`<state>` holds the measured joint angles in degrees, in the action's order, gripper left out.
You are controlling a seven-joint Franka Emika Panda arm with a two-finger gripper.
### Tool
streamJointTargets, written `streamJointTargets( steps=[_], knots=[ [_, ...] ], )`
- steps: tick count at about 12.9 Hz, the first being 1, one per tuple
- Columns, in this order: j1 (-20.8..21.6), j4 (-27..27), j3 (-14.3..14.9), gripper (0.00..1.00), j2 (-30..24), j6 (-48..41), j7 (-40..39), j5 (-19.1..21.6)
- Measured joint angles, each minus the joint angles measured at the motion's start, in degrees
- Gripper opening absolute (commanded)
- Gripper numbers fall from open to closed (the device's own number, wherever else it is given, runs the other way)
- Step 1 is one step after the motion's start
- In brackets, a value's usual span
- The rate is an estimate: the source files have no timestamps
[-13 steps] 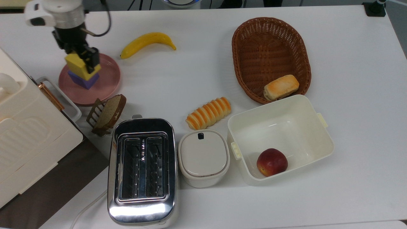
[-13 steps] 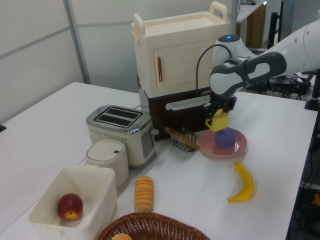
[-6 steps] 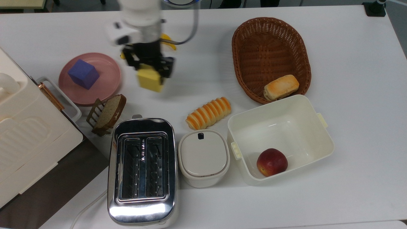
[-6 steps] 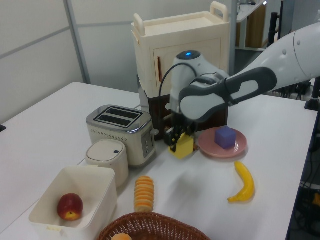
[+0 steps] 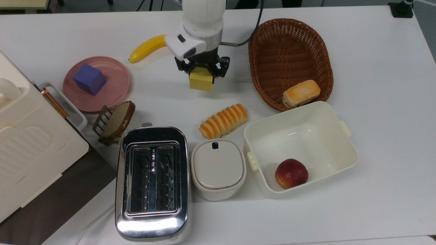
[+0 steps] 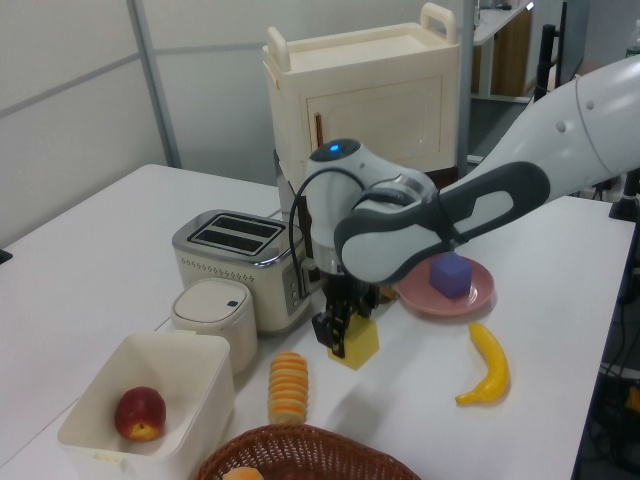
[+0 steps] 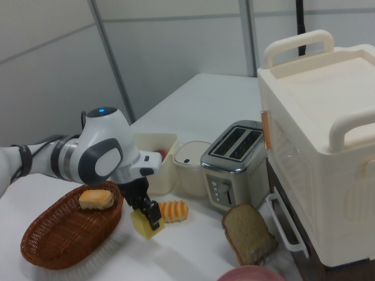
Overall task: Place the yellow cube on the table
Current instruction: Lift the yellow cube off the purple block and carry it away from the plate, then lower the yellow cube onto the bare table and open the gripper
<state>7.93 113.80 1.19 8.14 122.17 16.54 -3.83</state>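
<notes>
Spreading wide and white, the table [image 5: 374,61] has bare surface between the banana [image 5: 150,47] and the wicker basket [image 5: 289,61] in the top view; there the tool [image 5: 202,72] grips the yellow cube [image 5: 201,81]. Placement step: lower, then release.

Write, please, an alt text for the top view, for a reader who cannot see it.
A white robot arm's tool holds the yellow cube over the white table, between a banana and a brown wicker basket. A purple cube sits on a pink plate; a toaster stands below.
</notes>
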Motion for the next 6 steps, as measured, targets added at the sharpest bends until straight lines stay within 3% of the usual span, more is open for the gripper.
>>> streamJointTargets(
  steps=[6],
  knots=[
    [1.1,0.3,0.0,0.32,3.2,0.0,0.0,-1.7]
  ],
)
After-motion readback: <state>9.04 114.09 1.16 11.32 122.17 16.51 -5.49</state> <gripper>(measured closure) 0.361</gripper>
